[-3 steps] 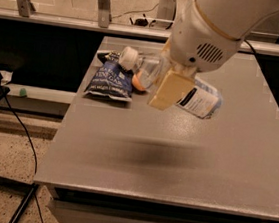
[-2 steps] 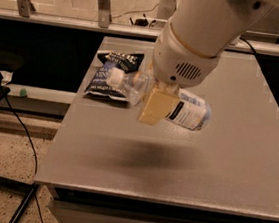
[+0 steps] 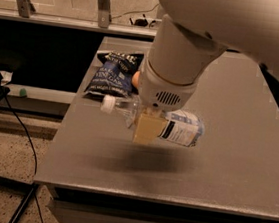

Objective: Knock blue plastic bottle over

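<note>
Seemingly little remained: the gripper (image 3: pixel 145 130) hovered over the table (image 3: pixel 233 169), closed around the middle of the bottle (image 3: pixel 183 130), already horizontal, its cap (image 3: pixel 108 104) nearest the chip bag (image 3: pixel 112 75) lying beyond.

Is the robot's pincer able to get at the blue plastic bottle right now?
Yes. The pincer is already closed around the blue plastic bottle, at its middle, with nothing between them; the chip bag sits behind, out of the way.
</note>
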You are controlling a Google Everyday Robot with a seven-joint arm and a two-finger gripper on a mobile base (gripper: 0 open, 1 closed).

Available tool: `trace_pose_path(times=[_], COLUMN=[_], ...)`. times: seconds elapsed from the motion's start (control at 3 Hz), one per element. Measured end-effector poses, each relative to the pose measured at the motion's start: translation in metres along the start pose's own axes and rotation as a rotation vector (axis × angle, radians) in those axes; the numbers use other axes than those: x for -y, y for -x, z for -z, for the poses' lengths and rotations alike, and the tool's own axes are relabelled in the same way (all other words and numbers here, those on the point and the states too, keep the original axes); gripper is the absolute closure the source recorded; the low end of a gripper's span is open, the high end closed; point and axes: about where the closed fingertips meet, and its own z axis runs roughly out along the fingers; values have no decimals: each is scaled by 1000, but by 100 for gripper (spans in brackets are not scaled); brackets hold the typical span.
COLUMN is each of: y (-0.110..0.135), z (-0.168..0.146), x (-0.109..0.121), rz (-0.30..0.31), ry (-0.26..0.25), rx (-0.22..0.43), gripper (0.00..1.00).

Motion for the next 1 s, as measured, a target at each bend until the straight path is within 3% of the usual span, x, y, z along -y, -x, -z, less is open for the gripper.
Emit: trace_pose_path(times=[0.33,0.67,1.0], y=[-5,-30,-48], z=[-13,-47,-66], x=[8,33,43], rz=[15,9,-2], ry=[-22,-54,-62], rx=[-81,-271,-352], gripper=[100,77,54])
